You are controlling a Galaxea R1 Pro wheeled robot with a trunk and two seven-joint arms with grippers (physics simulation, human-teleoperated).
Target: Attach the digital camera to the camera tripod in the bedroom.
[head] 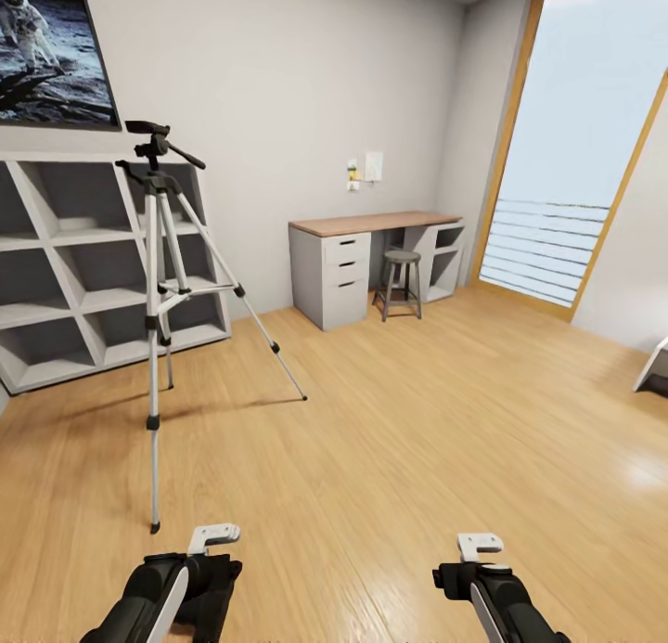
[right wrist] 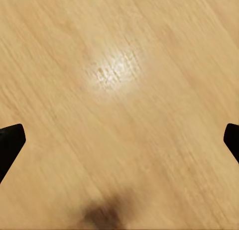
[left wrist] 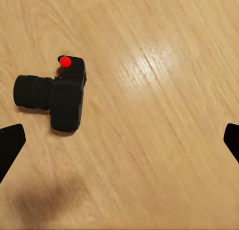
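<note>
The camera tripod [head: 154,290] stands upright on the wood floor at the left, legs spread, its dark head and pan handle [head: 160,146] at the top. The digital camera [left wrist: 59,98], black with a red dot, lies on the floor planks below my left gripper [left wrist: 119,140], off toward one finger and not between the tips. That gripper's fingers [left wrist: 10,143] are wide apart, so it is open. My left arm [head: 176,587] and right arm [head: 492,592] hang low at the near edge. My right gripper [right wrist: 119,140] is open over bare floor.
White cube shelves [head: 88,263] and an astronaut poster [head: 51,54] sit behind the tripod. A desk with drawers [head: 353,253] and a stool [head: 401,281] stand at the far wall. A tall window [head: 575,142] is at the right, with a white furniture corner [head: 654,369] beneath.
</note>
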